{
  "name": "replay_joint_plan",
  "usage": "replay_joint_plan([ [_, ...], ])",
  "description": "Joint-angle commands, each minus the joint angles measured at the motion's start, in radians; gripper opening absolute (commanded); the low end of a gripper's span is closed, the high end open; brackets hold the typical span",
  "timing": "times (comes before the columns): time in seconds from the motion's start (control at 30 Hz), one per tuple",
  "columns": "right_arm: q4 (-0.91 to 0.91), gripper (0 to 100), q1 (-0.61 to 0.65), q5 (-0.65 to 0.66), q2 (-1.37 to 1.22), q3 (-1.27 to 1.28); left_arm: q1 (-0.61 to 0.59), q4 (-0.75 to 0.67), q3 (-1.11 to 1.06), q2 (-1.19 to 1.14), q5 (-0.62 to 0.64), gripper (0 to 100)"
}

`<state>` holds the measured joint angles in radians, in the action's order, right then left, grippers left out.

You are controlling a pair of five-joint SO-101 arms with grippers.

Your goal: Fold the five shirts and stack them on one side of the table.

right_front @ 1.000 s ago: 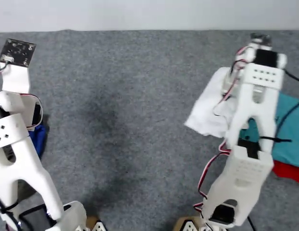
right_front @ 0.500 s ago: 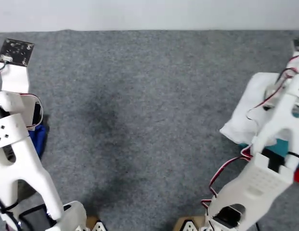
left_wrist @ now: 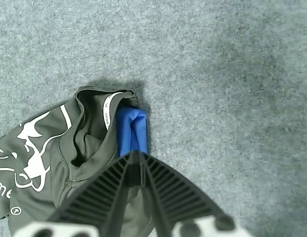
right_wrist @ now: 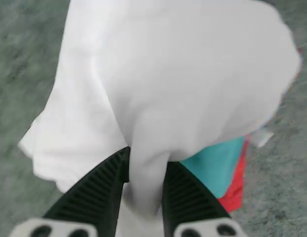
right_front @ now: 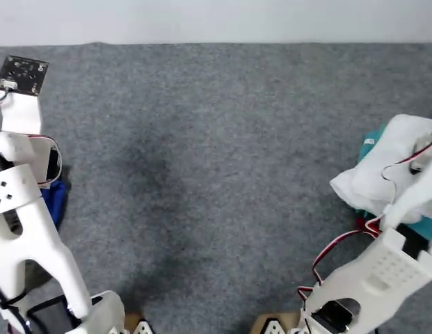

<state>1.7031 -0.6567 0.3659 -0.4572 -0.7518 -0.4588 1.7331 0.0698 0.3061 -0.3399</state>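
Note:
My right gripper (right_wrist: pixel 146 165) is shut on a fold of the white shirt (right_wrist: pixel 158 79), which hangs bunched over the teal shirt (right_wrist: pixel 215 165) and the red shirt (right_wrist: pixel 235 190). From above, the white shirt (right_front: pixel 393 167) sits at the table's right edge, partly over the teal shirt (right_front: pixel 372 139), with the right arm (right_front: pixel 382 271) beside it. My left gripper (left_wrist: pixel 136 159) is shut and empty above a blue shirt (left_wrist: pixel 131 131) and a dark grey shirt (left_wrist: pixel 54 163) with white print. The blue shirt (right_front: pixel 54 202) peeks out at the table's left edge behind the left arm (right_front: pixel 28 229).
Grey carpet-like tabletop (right_front: pixel 202 174) spreads wide and bare between the two arms. A white wall (right_front: pixel 216 21) runs along the far edge. Red and white cables (right_front: pixel 344 240) hang from the right arm.
The right arm has swung to the right, carrying the white shirt from beside the teal shirt to over the pile at the table's right edge. The left arm has not moved.

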Motion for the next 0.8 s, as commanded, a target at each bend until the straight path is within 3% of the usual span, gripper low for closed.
replay_joint_plan([
  [0.0,-0.054,0.8,-0.044,0.011,0.002,-0.009,0.006,0.021,0.004,0.034,0.008,1],
  [0.27,-0.097,2.9,-0.07,0.051,-0.125,-0.009,0.006,0.021,0.004,0.032,0.008,1],
  [0.43,-0.081,24.3,-0.101,0.075,-0.077,-0.032,0.006,0.021,0.004,0.034,0.008,1],
  [0.53,-0.038,30.5,-0.113,0.075,0.001,-0.078,0.006,0.021,0.004,0.034,0.008,1],
  [0.67,0.07,28.0,-0.07,0.074,0.065,-0.1,0.006,0.021,0.004,0.034,0.008,1],
  [0.77,0.091,17.4,-0.021,0.074,0.07,-0.086,0.006,0.021,0.004,0.034,0.008,1],
])
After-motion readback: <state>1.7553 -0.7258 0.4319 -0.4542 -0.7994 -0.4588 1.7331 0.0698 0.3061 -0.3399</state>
